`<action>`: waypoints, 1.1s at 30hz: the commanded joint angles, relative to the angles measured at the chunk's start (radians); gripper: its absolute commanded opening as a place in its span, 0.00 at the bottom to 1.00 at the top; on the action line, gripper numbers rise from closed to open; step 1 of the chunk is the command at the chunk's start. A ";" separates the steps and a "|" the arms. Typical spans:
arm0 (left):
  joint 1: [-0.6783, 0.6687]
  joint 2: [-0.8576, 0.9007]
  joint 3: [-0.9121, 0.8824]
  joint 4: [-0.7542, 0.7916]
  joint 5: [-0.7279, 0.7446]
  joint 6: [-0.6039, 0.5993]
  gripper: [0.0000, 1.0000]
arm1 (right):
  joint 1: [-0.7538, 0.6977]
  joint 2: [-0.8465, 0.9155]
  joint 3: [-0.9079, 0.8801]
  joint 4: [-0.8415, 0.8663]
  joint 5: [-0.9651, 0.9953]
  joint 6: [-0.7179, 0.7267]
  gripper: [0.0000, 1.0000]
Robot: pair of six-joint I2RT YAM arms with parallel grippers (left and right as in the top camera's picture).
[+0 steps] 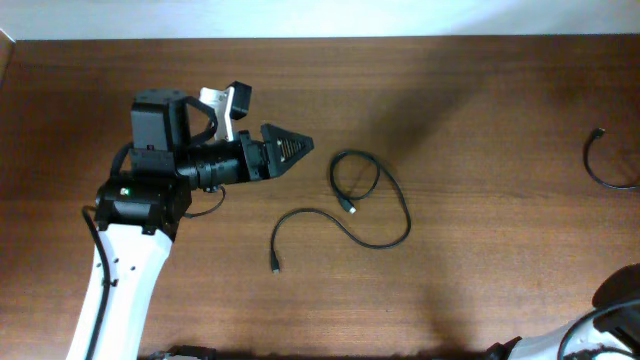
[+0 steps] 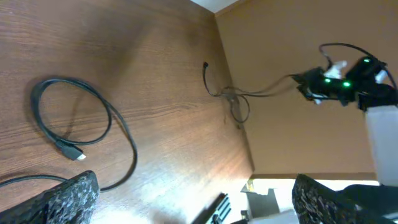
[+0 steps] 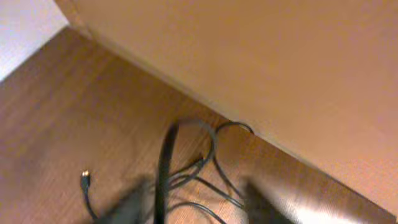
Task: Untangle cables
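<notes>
One thin black cable [image 1: 372, 204] lies mid-table, with a small loop and a long tail that ends in a plug at the front. It also shows in the left wrist view [image 2: 81, 118]. A second cable [image 1: 606, 163] curls at the far right table edge; it also shows in the left wrist view [image 2: 225, 94]. My left gripper [image 1: 290, 149] hovers left of the middle cable, open and empty [image 2: 199, 208]. My right gripper [image 3: 199, 208] is blurred and open above a bunch of crossing cable strands [image 3: 198, 175]. A plug end [image 3: 85, 180] lies to their left.
The wooden table's far edge meets a whitish wall [image 3: 261, 56]. The right arm's base [image 1: 620, 315] sits at the front right corner. The left arm's white link [image 1: 120, 280] covers the front left.
</notes>
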 commanded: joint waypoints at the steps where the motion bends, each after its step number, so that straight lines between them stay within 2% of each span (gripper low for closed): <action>1: 0.004 -0.009 0.006 -0.002 0.062 -0.002 1.00 | -0.003 0.003 0.008 -0.003 -0.072 -0.003 0.99; 4: 0.004 -0.009 0.006 -0.001 0.072 -0.001 1.00 | -0.002 0.003 0.008 -0.008 -0.222 -0.003 0.99; 7: 0.004 -0.009 0.006 -0.001 0.074 -0.001 0.99 | 0.020 0.003 0.008 -0.072 -0.450 -0.003 0.99; 9: 0.004 -0.009 0.006 -0.001 0.075 -0.001 0.99 | 0.053 0.005 0.007 -0.136 -0.513 -0.002 0.99; 15: 0.004 -0.009 0.006 0.000 0.102 -0.001 0.99 | 0.145 0.016 -0.038 -0.319 -0.509 0.098 0.99; 16: 0.004 -0.009 0.006 0.000 0.105 -0.001 1.00 | 0.158 0.016 -0.062 -0.338 -0.509 0.077 0.99; 19: 0.004 -0.009 0.006 0.000 0.120 -0.001 0.99 | 0.185 0.016 -0.162 -0.341 -0.511 -0.260 0.99; 20: 0.004 -0.009 0.006 0.000 0.124 -0.002 0.99 | 0.188 0.016 -0.222 -0.340 -0.509 -0.324 0.99; 25: 0.004 -0.009 0.006 0.006 0.122 -0.001 0.99 | 0.188 0.016 -0.417 -0.325 -0.344 -0.337 0.99; 33: 0.004 -0.009 0.006 0.008 0.122 -0.002 0.99 | 0.188 0.016 -0.613 -0.232 -0.343 -0.386 0.97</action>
